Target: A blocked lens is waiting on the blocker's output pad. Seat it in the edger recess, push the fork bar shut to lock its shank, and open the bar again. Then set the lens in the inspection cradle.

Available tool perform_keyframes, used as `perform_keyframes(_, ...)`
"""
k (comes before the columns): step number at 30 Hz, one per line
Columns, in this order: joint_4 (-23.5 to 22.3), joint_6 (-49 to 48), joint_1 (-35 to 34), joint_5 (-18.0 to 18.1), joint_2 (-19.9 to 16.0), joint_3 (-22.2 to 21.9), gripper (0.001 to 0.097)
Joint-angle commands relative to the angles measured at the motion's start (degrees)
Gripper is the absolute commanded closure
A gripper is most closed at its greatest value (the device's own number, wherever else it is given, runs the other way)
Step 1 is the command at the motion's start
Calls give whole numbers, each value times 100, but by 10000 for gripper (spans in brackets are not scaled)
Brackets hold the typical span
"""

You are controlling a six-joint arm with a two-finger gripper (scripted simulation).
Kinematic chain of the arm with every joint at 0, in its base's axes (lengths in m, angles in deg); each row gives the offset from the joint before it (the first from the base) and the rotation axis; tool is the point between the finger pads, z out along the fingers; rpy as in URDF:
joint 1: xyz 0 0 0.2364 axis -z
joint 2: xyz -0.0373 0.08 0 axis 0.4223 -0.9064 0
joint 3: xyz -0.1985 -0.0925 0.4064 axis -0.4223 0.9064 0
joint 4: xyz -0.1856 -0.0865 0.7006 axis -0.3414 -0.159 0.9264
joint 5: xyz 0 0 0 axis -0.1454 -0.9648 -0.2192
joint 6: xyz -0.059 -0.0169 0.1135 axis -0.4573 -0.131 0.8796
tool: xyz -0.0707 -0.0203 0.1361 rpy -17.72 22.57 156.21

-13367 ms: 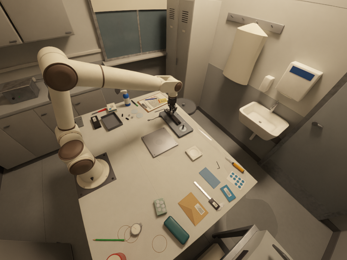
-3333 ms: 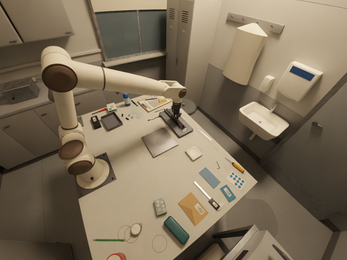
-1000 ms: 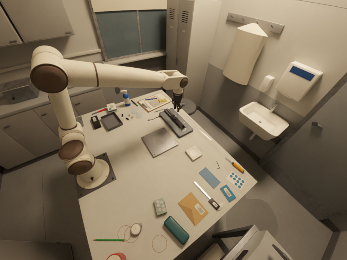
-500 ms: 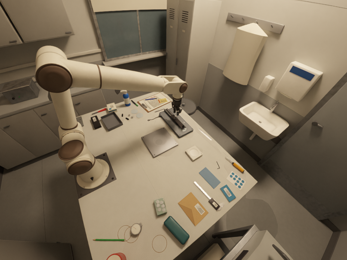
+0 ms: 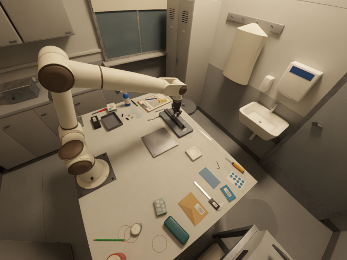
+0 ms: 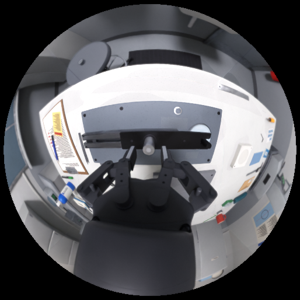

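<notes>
The blocked lens (image 6: 199, 128) sits in the recess at the right end of the dark edger plate (image 5: 176, 122), its pale disc partly hidden behind the fork bar (image 6: 150, 139). The black fork bar runs along the plate on its rails, and a grey knob (image 6: 148, 146) stands up from its middle. The square grey output pad (image 5: 159, 141) lies in front of the edger with nothing on it. The white inspection cradle (image 5: 193, 152) sits further toward the table's near right and is empty. My gripper (image 6: 148, 151) hangs over the bar with the knob between its fingers, open and holding nothing.
A clipboard (image 5: 153, 102) lies behind the edger beside a blue bottle (image 5: 126, 98) with a white top. A dark tray (image 5: 111, 121) sits at the far left, and a blue card (image 5: 209, 177), a ruler (image 5: 203, 190), an envelope (image 5: 192, 208) and a teal case (image 5: 176, 229) cover the near end.
</notes>
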Motion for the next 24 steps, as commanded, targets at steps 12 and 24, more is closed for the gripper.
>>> perform_keyframes(12, 0, 0, 0, 21, -8, 2, 501)
perform_keyframes(24, 0, 0, 0, 93, -57, 26, 501)
